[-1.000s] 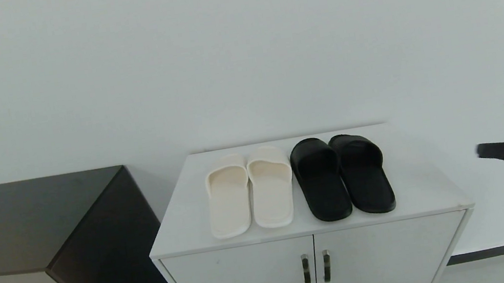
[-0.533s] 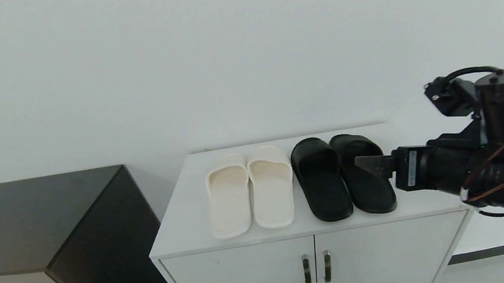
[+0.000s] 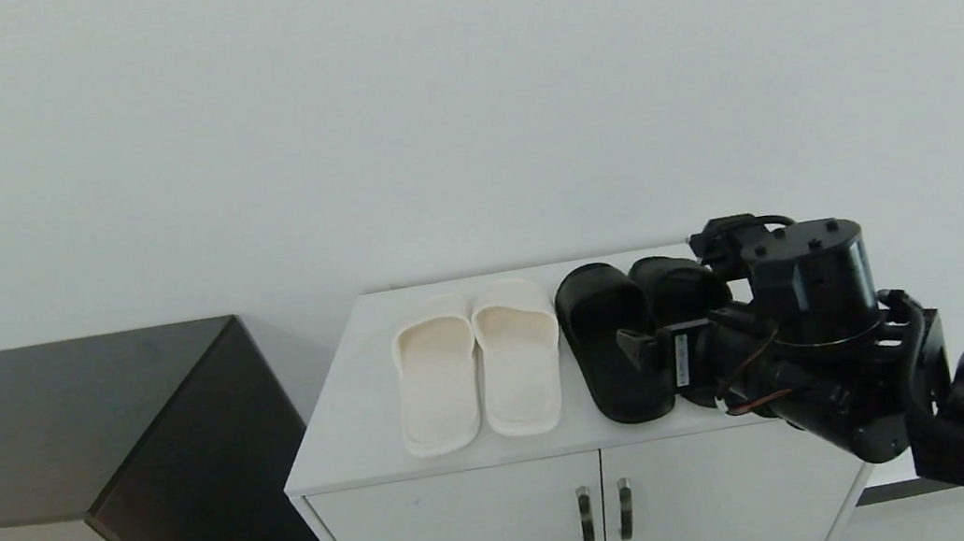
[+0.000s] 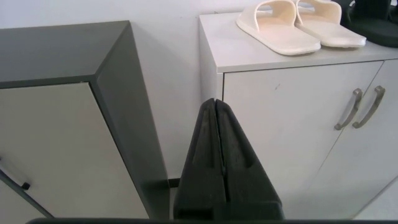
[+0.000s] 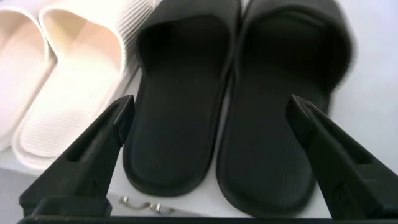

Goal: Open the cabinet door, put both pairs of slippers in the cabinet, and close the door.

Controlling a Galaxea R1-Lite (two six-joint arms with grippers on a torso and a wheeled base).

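1. Right jaws: spread wide and empty, hovering over the black slippers (image 5: 180, 99) and touching neither. In the right wrist view one tip stands to each side of the pair.
2. Left jaws: pressed together and empty, held low in front of the gap between the two cabinets.
3. Black slippers (image 3: 610, 375): side by side on the cabinet top (image 3: 354, 430), on its right half, with the right arm's wrist partly in front of the outer one.
4. White slippers (image 3: 518, 360): just beside the black pair on the left half, touching each other.
5. White cabinet (image 3: 463, 537): both doors shut. The two handles (image 3: 584, 515) meet at the centre seam, below the front edge.
6. Dark cabinet (image 3: 89, 429): stands to the left, apart from the white one.
7. Change: a second ago the right arm was only a dark sliver at the right edge. Half a second ago its tip reached the outer black slipper. It has since swung farther in and lower, over the pair. Slippers and doors have not shifted.
8. Reading: door-opening is not yet done. The right arm appears set for the black pair rather than the handles. If it grasps now, the left arm will likely have to open a door.
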